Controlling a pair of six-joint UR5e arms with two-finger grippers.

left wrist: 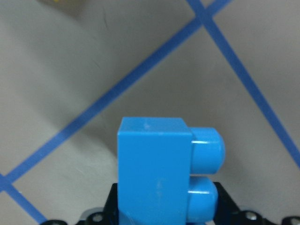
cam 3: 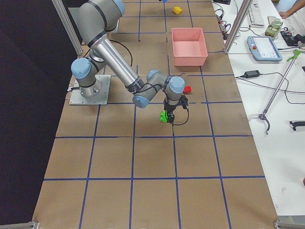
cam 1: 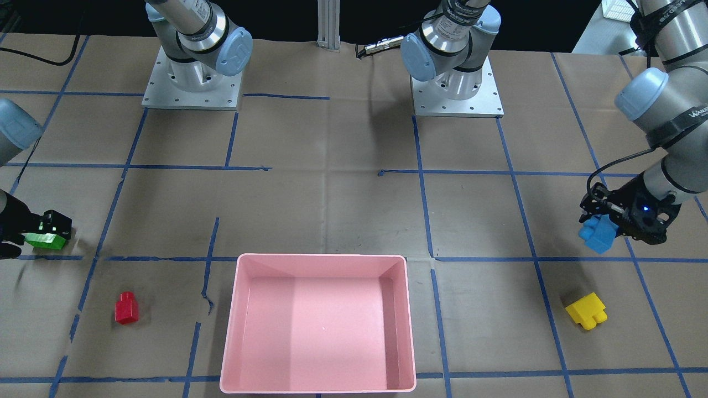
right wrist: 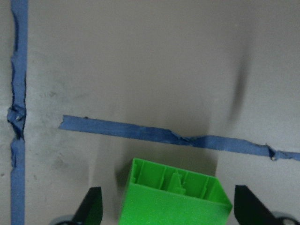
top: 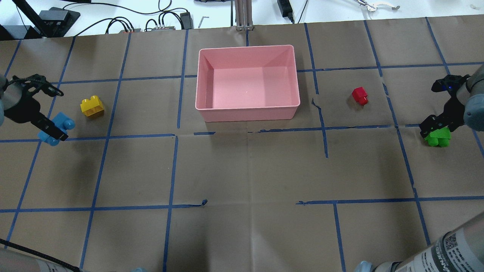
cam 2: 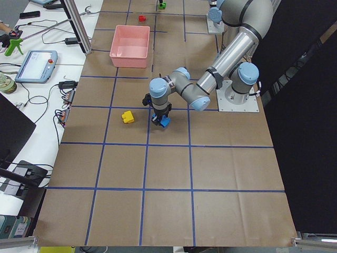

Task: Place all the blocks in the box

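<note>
Left claw (top: 53,133) tips hidden by gripped blue block (top: 63,122); right claw (top: 432,129) grip unclear.

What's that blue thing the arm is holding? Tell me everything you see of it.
The blue block is a small toy brick of glossy plastic: a squarish body with round studs on one face. The left arm's jaws clamp it tilted, studs pointing sideways, not up. It seems held well above the brown paper, close to the yellow block but apart from it, far from the pink box.
</note>
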